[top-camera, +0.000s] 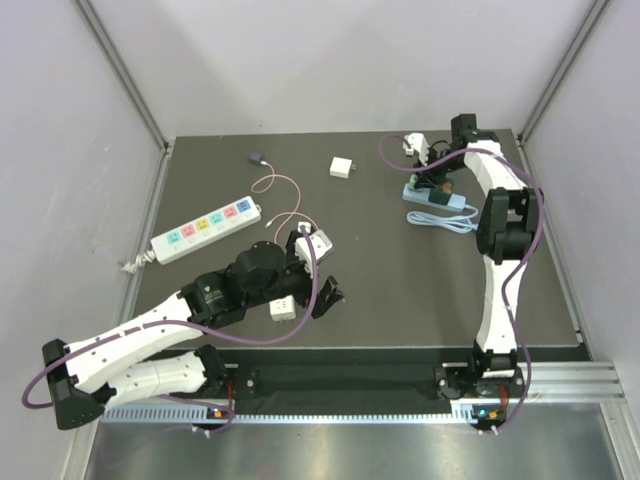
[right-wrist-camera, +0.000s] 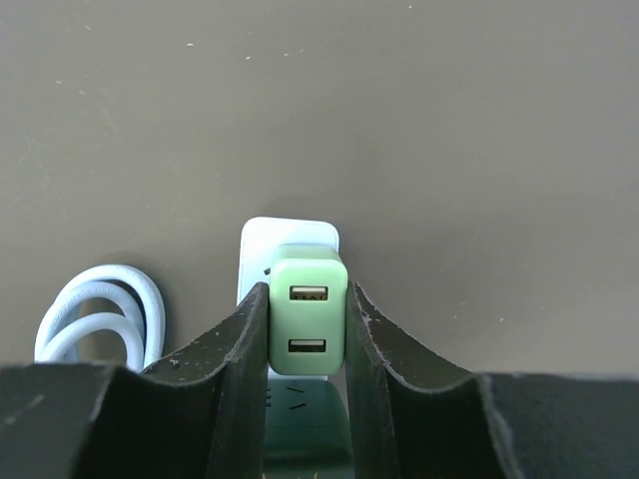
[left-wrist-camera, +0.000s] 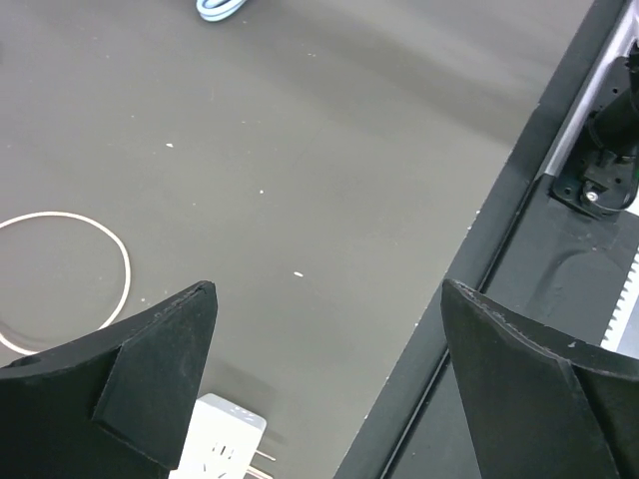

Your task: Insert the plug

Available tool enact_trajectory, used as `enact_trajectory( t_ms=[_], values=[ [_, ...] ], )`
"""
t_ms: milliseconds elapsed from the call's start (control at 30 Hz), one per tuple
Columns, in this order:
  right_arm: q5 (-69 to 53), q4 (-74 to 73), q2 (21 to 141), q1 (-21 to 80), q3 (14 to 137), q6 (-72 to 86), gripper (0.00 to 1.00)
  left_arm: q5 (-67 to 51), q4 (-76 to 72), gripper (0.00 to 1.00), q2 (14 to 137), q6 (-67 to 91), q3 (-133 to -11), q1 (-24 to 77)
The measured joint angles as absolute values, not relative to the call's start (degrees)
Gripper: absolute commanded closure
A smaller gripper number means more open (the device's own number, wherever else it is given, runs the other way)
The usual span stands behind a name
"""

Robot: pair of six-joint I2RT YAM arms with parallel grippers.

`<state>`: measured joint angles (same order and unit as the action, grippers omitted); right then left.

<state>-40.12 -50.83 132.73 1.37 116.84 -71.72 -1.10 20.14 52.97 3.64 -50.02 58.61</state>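
Down at the near edge, the left gripper [left-wrist-camera: 329,299] hovers well above the dark table [top-camera: 400,290], fingers spread wide and holding nothing. A small white adapter [left-wrist-camera: 225,439] lies right below its left finger, prongs pointing sideways. Just beyond in the top view there's the gripper's own white camera mount, with a thin pale cable [top-camera: 280,200] looping behind it.

Left of that, a long white power strip [top-camera: 205,232] lies at an angle, its row of coloured sockets facing up. Further back sit a small dark plug [top-camera: 257,156] and a white charger block [top-camera: 343,167], well apart from each other.

Over to the far right corner: the right gripper [right-wrist-camera: 307,289] is clamped on the green plug [right-wrist-camera: 308,319], one finger on each side and two USB ports facing the wrist camera. The plug is directly against the light blue power strip [right-wrist-camera: 290,249]. Whether its prongs are in the socket, I cannot tell. That strip's pale coiled cord [right-wrist-camera: 95,319] lies just beside it.
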Motion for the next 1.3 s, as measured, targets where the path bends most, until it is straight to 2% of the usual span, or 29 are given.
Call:
enact_trajectory(
  t_ms=[467, 500, 600, 633, 800, 967, 1033, 1300],
  values=[
    [-39.24, -56.38, 135.2, 1.69, 121.8, -75.75, 1.0, 1.17, 20.16, 0.02, 52.97, 2.98, -50.02, 58.61],
    [-39.2, -56.4, 135.2, 1.69, 121.8, -75.88, 0.97, 1.17, 20.16, 0.02, 52.97, 2.98, -50.02, 58.61],
    [-39.18, -55.96, 134.93, 1.72, 121.3, -75.83, 0.7, 1.23, 20.14, 0.02, 52.97, 3.01, -50.02, 58.61],
    [-39.18, -55.4, 134.63, 1.72, 120.68, -75.75, 0.63, 1.23, 20.16, 0.02, 52.97, 3.01, -50.02, 58.61],
    [-39.38, -50.76, 133.86, 2.87, 115.98, -74.67, 0.48, 1.17, 20.16, 0.02, 52.97, 3.01, -50.02, 58.61],
    [-38.48, -47.11, 133.45, 3.44, 113.56, -74.26, 0.46, 1.15, 20.16, 0.02, 52.93, 3.01, -50.02, 58.61],
    [-38.02, -46.06, 133.34, 3.31, 113.23, -73.63, 0.41, 1.15, 20.14, 0.02, 52.73, 3.01, -50.02, 58.61],
    [-36.53, -43.27, 133.14, 2.87, 112.88, -70.96, 0.38, 1.15, 20.14, 0.02, 51.99, 3.01, -50.02, 58.61]
  ],
)
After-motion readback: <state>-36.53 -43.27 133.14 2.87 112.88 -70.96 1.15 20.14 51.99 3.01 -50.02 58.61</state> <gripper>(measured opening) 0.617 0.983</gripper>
